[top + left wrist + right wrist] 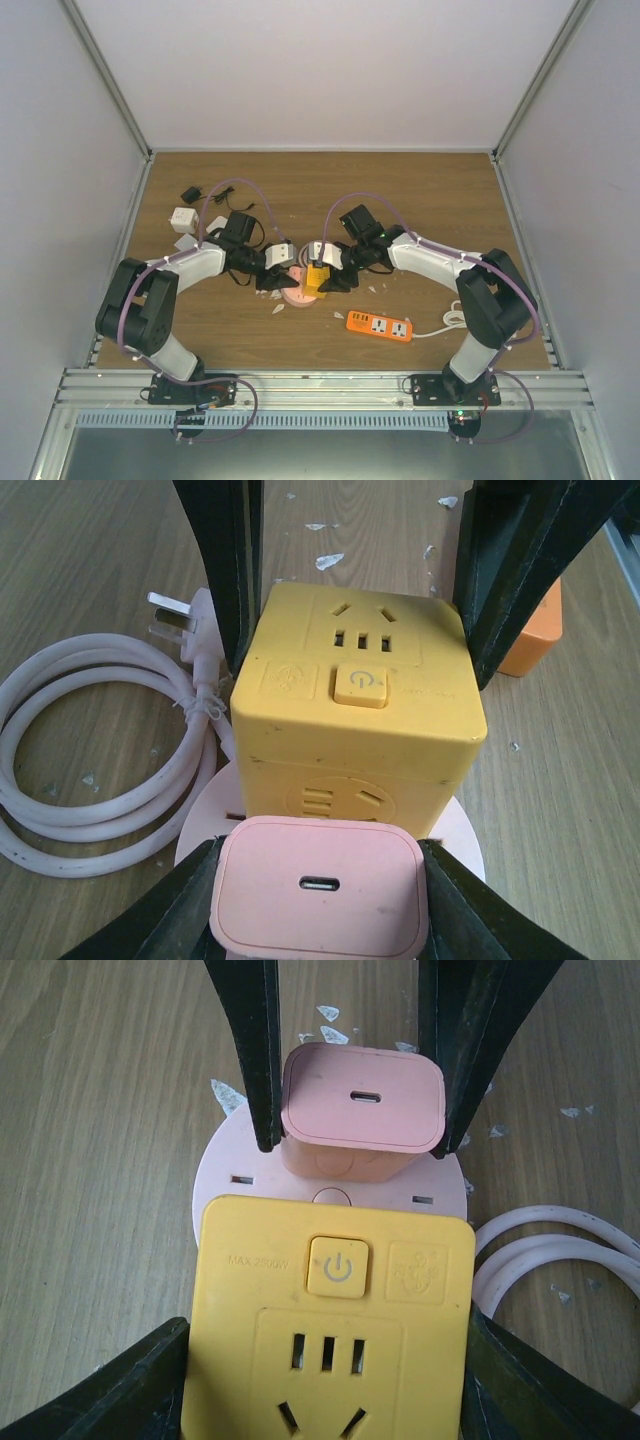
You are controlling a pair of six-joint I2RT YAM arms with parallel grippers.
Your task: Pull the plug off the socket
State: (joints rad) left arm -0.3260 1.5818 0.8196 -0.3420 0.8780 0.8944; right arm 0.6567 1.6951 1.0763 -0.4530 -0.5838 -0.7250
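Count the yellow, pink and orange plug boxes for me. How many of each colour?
Yellow: 1, the cube socket
Pink: 2, the charger and the round base
Orange: 1, the power strip
Total: 4

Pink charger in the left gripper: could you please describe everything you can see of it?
The pink charger is a rounded-corner block of matte pink plastic, with one port centred in its upward face, nothing plugged in. It stands upright on the round pink base, close beside the yellow cube socket. Black fingers of the left gripper press two opposite sides.
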